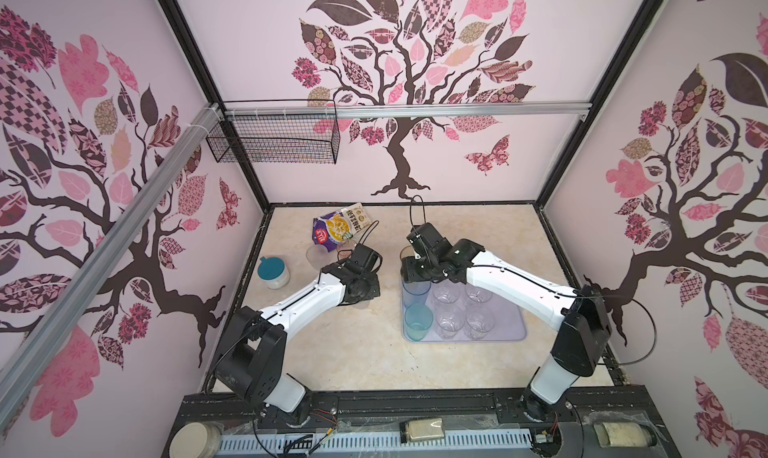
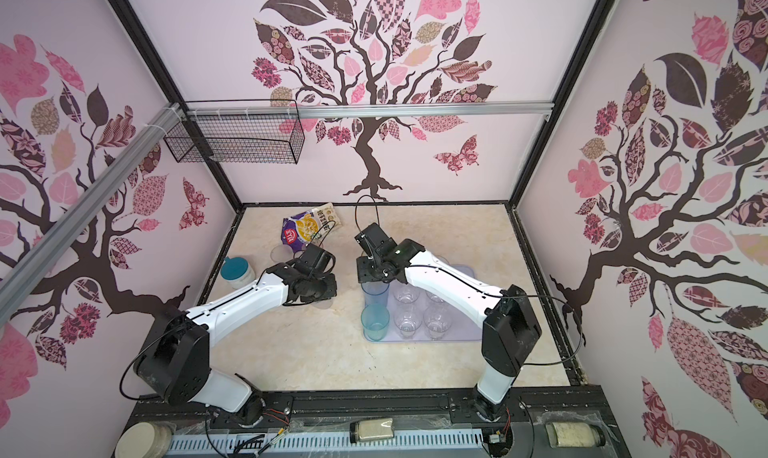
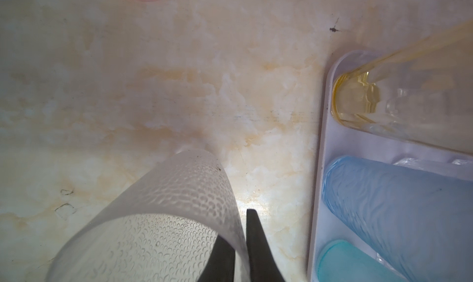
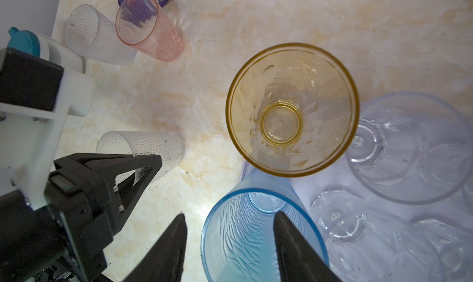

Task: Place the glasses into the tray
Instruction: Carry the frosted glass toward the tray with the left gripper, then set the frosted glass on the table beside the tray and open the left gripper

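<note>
My left gripper [image 3: 238, 232] is shut on the rim of a clear dimpled glass [image 3: 166, 216], one finger inside and one outside, just left of the lavender tray [image 1: 511, 331]. In the right wrist view the same glass [image 4: 153, 145] sits in the left gripper [image 4: 143, 170]. My right gripper [image 4: 230, 216] stands open over the tall blue glass [image 4: 243, 237], gripping nothing. The tray also holds an amber glass [image 4: 291, 109], a teal glass [image 1: 417, 320] and several clear ribbed glasses [image 1: 449, 323]. A pink glass [image 4: 148, 27] and another dimpled glass [image 4: 99, 34] stand on the table.
A white jar with a teal lid [image 1: 273, 272] stands near the left wall. A purple snack bag [image 1: 338, 227] lies at the back, behind the pink glass. A wire basket [image 1: 274, 140] hangs on the back wall, above the table.
</note>
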Controlling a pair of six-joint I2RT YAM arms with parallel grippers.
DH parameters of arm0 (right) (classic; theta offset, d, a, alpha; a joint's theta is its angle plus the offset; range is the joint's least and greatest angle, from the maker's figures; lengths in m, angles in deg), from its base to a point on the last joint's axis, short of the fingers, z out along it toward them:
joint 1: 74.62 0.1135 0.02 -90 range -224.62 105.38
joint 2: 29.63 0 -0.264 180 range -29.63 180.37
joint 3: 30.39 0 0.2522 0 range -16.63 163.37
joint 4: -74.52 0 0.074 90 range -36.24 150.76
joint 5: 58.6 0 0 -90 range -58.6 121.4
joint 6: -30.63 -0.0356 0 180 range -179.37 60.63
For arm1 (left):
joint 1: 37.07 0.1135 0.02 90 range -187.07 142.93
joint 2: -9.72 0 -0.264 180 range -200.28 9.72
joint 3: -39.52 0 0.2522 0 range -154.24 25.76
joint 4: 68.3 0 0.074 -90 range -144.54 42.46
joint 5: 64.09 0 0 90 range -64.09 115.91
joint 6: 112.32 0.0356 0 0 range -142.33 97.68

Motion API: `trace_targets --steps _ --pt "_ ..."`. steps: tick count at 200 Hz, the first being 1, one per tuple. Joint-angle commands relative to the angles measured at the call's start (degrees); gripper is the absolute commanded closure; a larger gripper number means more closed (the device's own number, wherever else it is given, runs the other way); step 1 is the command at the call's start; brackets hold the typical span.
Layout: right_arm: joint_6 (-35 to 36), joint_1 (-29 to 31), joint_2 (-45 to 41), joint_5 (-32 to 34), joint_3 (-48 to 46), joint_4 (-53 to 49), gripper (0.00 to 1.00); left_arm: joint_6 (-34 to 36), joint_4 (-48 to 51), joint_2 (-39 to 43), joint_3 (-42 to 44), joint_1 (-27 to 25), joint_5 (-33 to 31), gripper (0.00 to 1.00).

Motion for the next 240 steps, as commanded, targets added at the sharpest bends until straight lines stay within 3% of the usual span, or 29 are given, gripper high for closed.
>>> trace_targets --steps 1,113,194,214,240 --pt "-0.8 0.2 -2.7 0.1 -0.2 -0.1 0.43 1.1 0.9 -1.6 1.2 0.1 -0.1 0.87" --pt "-1.0 0.4 -3.3 0.4 1.0 -0.6 0.43 3.5 3.5 0.8 -1.4 0.2 0.4 0.67" --pt "0.1 2.4 -0.5 1.7 7.3 -2.0 0.43 5.7 7.9 11.2 -6.7 0.7 -2.7 0.61" --pt "0.9 3.6 1.9 1.8 11.2 -3.3 0.42 8.0 9.5 13.9 -7.5 3.7 -5.0 0.57" --pt "1.8 5.9 6.3 1.1 15.9 -4.3 0.41 10.1 10.1 18.3 -5.7 13.2 -5.2 0.51"
